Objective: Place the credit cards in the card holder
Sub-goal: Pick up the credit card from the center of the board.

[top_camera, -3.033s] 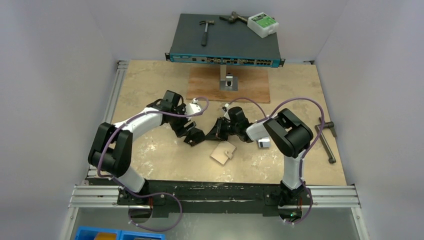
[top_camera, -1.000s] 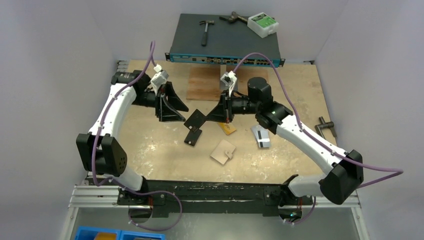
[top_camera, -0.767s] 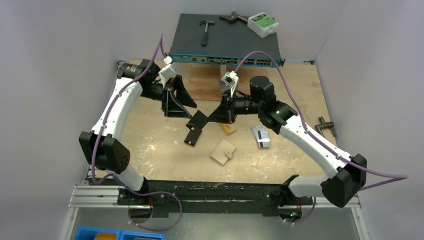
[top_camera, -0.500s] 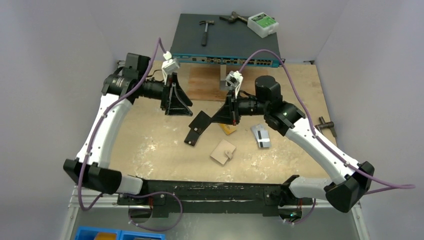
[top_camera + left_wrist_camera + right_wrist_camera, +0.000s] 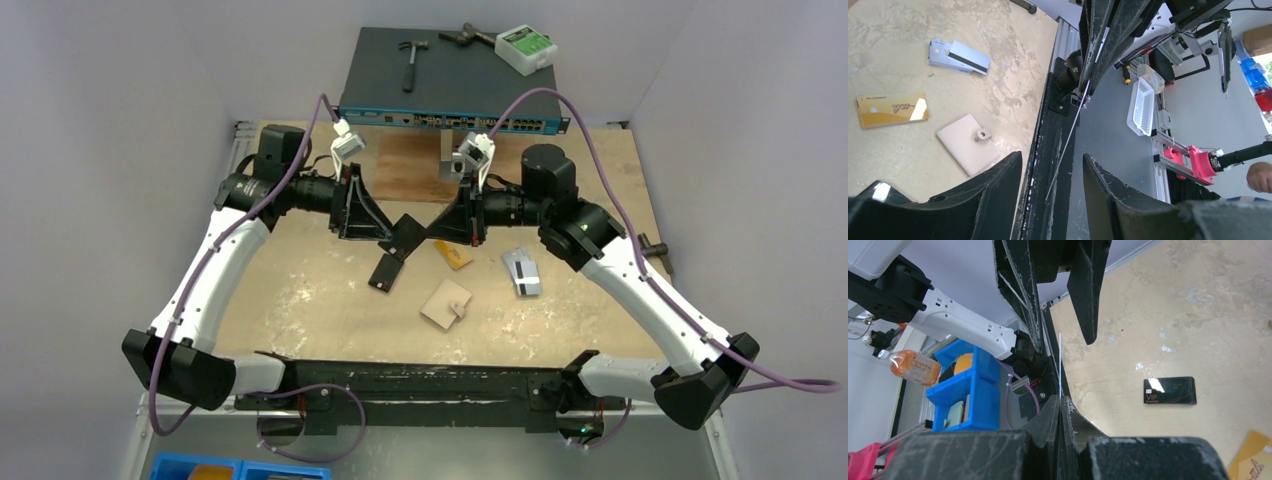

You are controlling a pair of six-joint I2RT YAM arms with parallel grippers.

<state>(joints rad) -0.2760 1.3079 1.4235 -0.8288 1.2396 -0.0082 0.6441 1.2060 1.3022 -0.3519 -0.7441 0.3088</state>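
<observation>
There the right gripper (image 5: 1060, 405) was, clamped shut on a dark card (image 5: 408, 231) held aloft at centre frame. The left gripper (image 5: 1050, 159) stood half-open astride its free edge, not pinching. The card holder (image 5: 446, 303) lay just below, lower centre.

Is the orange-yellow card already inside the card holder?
No, the orange-yellow card lies flat on the table, apart from the card holder.
</observation>
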